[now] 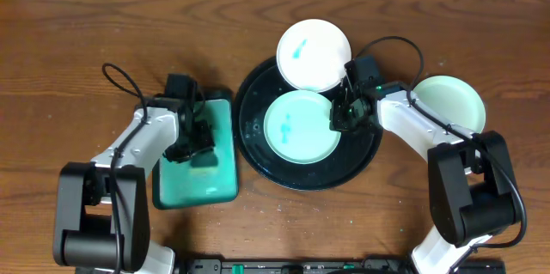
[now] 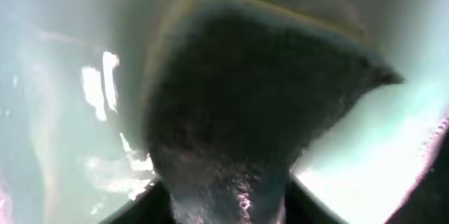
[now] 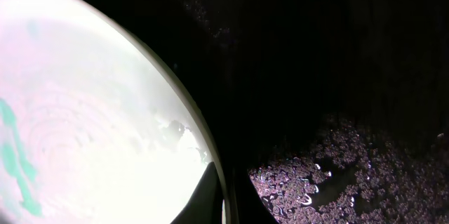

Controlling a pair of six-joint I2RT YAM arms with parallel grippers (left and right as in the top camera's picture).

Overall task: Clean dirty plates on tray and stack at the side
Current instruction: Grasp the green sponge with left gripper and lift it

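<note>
Sponge tray [image 1: 196, 190], teal rectangular plastic, nearest on left: holds yellow sponge [image 1: 204, 164] with dark scouring face, left gripper [image 1: 198, 148] closing around it. Farther, at centre, large round black glossy tray [image 1: 365, 158], wet with droplets: carries pale mint green round plate [image 1: 296, 126] smeared teal. Right gripper [image 1: 344, 118] narrow, clamped on that plate's right rim. Right of tray, second mint plate [image 1: 451, 102] on brown wooden table [image 1: 86, 33]. Farthest, white round plate [image 1: 314, 53] with teal smear, overlapping tray's far rim.
</note>
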